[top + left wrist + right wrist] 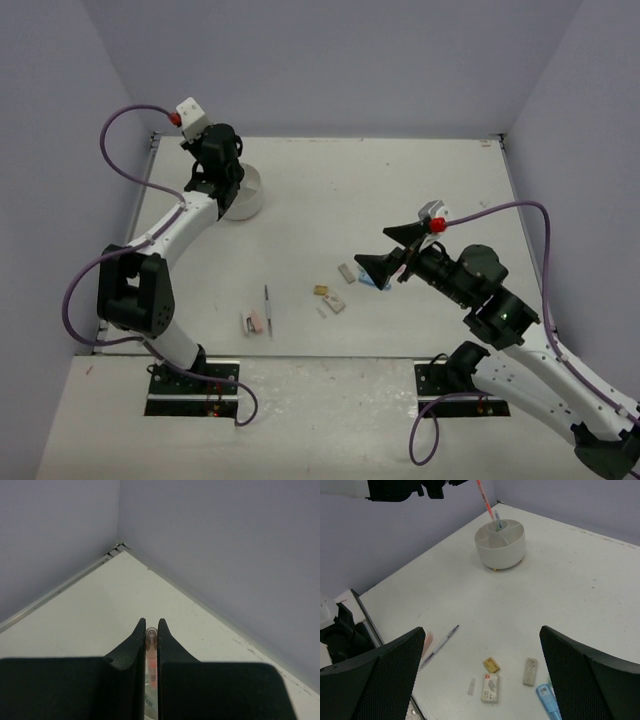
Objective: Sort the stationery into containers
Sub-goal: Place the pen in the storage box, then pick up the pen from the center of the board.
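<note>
Left gripper [151, 626] clamped on orange pen [152, 662], directly above white dish [501, 555].
Pen's lower end at dish's centre compartment. Right gripper [481, 650] jaws wide apart over erasers [490, 687], well apart from dish.

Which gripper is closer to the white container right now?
Left. The left gripper hangs directly above the white container, holding an orange pen over it. The right gripper is open, well away, over the erasers near the table's middle.
</note>
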Controlling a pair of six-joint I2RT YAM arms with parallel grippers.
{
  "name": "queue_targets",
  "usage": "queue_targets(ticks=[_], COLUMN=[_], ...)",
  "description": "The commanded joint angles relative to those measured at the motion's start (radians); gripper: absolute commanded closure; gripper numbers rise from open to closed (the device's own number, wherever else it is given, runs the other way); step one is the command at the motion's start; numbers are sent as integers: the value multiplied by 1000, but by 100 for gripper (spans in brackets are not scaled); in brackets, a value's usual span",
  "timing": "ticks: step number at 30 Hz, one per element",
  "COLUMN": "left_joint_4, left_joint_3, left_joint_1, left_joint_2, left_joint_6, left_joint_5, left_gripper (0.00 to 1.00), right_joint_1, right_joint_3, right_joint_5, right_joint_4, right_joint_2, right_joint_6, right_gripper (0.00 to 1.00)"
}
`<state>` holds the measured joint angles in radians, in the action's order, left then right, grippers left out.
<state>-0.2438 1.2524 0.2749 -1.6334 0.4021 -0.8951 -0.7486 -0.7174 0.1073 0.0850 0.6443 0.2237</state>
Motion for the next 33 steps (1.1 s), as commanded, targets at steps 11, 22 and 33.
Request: queue_targets(ticks=[11,22,33], left_joint_4=[31,710,1004], left_joint_3=[-22,168,-294], left_joint_1=[-9,51,432], left_joint_2=[-5,224,398], left_joint_6=[121,301,573], left_joint_5=[53,283,345], left_gripper=[18,0,0], right_joint_1=[0,2,20], right_joint_3=[-11,-87,-116], right_joint_5=[25,-198,-343], right_joint_4=[-31,73,142], right_joint_2=[82,214,253], right_joint_6=[16,95,169], right_gripper=[1,1,1])
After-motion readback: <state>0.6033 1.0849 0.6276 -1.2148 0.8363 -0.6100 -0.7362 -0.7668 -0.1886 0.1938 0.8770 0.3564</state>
